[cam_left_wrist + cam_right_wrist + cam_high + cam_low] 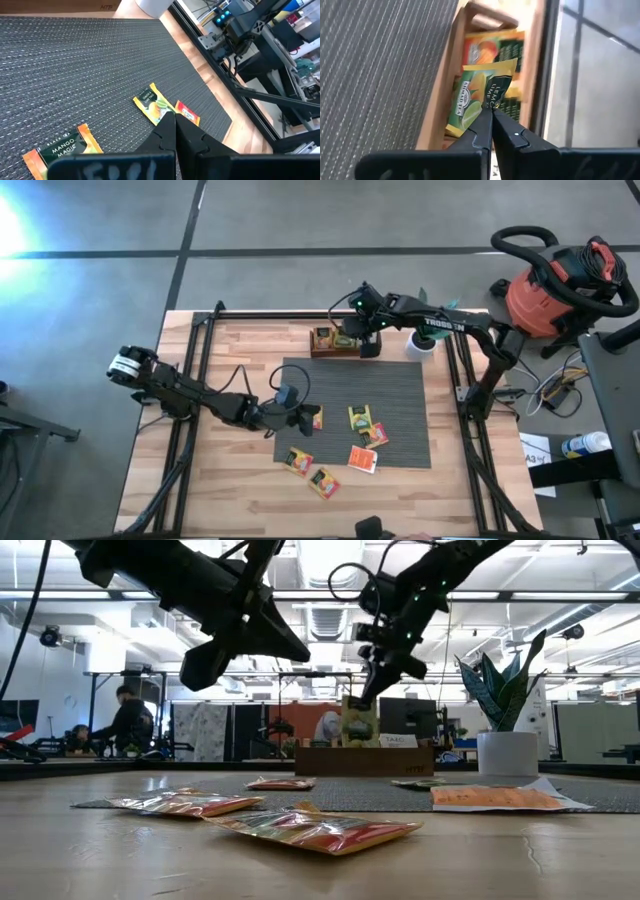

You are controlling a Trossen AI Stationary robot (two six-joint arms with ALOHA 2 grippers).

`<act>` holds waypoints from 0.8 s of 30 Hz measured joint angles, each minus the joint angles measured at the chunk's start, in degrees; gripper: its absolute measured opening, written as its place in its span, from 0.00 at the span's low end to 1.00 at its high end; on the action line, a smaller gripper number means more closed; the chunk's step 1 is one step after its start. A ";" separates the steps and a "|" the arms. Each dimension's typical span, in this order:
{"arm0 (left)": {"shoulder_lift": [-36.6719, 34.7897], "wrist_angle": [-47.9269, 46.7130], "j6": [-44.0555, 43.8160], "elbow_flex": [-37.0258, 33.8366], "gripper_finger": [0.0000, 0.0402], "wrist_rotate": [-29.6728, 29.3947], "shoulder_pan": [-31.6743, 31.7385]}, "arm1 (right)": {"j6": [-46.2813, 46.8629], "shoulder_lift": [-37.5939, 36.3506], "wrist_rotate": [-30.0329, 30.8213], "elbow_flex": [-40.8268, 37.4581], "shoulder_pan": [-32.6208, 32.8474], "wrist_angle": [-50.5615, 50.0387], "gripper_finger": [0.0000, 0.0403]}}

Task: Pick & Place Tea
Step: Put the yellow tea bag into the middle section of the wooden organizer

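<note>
High view: we see the right jaws (352, 332) at the far edge of the table (250, 495), over the wooden tray (322, 350). In the right wrist view the right jaws are closed on a yellow-green lemon sachet (480, 95), pinching its edge; the sachet sits partly inside the tray, on top of an orange sachet (492, 47) already in there. Low view shows the lemon sachet upright above the tray rim, w/ the jaws on it from above.

The left jaws (306, 418) are above the near-left part of the grey ribbed mat (400, 390), just beside an orange sachet on the mat. In the left wrist view they are shut w/ nothing between them, tips pointing at a yellow sachet (151, 102) and a red sachet (187, 113) that lie touching on the mat. A mango sachet (62, 148) lies nearby.

Loose sachets in the high view: two near mat centre (366, 425), one red-white (362, 459) at the near mat edge, one more across that edge, one on the bare table. A white pot w/ plant (421, 344) stands right of the tray.
</note>
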 joint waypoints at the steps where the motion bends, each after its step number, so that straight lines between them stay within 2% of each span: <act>1: 0.00 0.00 -0.11 0.00 0.00 -0.02 0.00 | -0.36 0.57 0.06 0.00 0.00 -0.31 0.02; 9: 0.00 -0.24 -2.50 0.00 0.00 -0.03 -0.04 | -1.12 5.28 1.75 0.02 0.02 -2.46 0.02; 24: 0.00 -1.02 -2.98 0.02 0.00 -0.05 -0.02 | -2.01 3.98 4.04 2.33 -0.33 -1.15 0.02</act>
